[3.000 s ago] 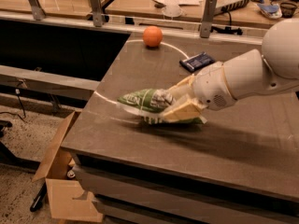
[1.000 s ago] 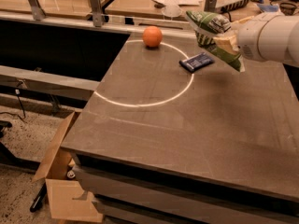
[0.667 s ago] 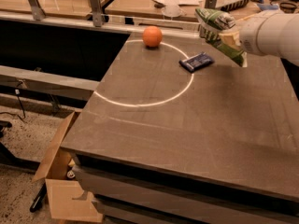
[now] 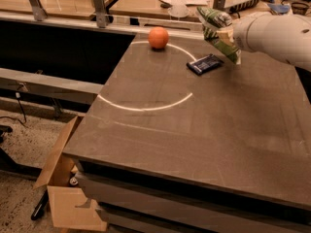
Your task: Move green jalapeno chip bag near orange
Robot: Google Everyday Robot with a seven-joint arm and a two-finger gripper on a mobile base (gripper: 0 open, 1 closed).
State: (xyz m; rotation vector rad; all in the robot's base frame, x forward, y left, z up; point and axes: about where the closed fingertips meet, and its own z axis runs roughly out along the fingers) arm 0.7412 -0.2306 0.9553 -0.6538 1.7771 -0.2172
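My claw (image 4: 225,37) was clenched on the bag (image 4: 213,17), holding it clear of the counter (image 4: 194,130) over the far edge, toward the far right corner. The bag hung tilted, its lower end above the right end of the blue packet (image 4: 204,63). The packet lay flat, a little in from the far edge. The orange (image 4: 158,37) sat at the far edge near the far left corner, apart from the bag. A white ring (image 4: 146,109) was marked on the counter. A box (image 4: 63,198) stood on the floor by the near left corner.
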